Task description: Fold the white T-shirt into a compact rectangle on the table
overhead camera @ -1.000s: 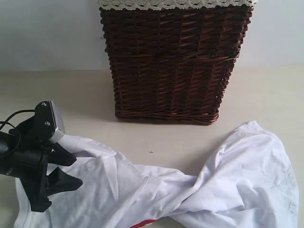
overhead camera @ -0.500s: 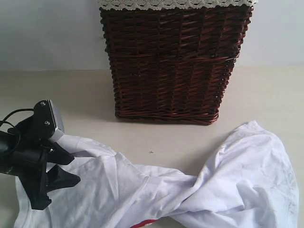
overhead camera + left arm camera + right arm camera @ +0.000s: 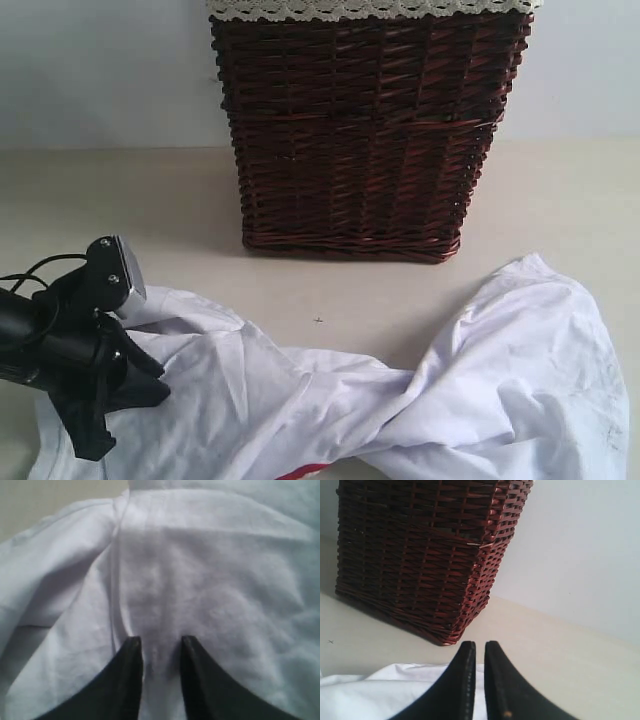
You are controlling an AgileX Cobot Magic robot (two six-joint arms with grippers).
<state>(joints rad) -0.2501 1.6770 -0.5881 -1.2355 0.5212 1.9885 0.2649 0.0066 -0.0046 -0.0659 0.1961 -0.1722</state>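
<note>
**Down on the white T-shirt (image 3: 420, 400) with the left pincer (image 3: 161, 645)**

Planted on white cloth at the shirt's left end, black fingers a narrow gap apart, fabric showing between the tips. Cannot tell whether clamped on the cloth or only pressing on it. Behind the wrist, a black cable (image 3: 40, 265) looping away over the worktop (image 3: 120, 190). Sprawled in a rumpled band along the near part of that cream surface — twisted thin at the middle, heaped broad at the right, a sliver of red (image 3: 305, 470) low in the exterior view. Poised over the cloth with the right pincer (image 3: 480, 647), fingers all but together, nothing between them, aimed toward a basket corner. Farther back: a dark brown wicker basket (image 3: 360, 130) with lace trim (image 3: 370, 8) along its rim, upright, apart from the shirt — one tiny dark speck (image 3: 318, 321) on the bare worktop between.
</note>
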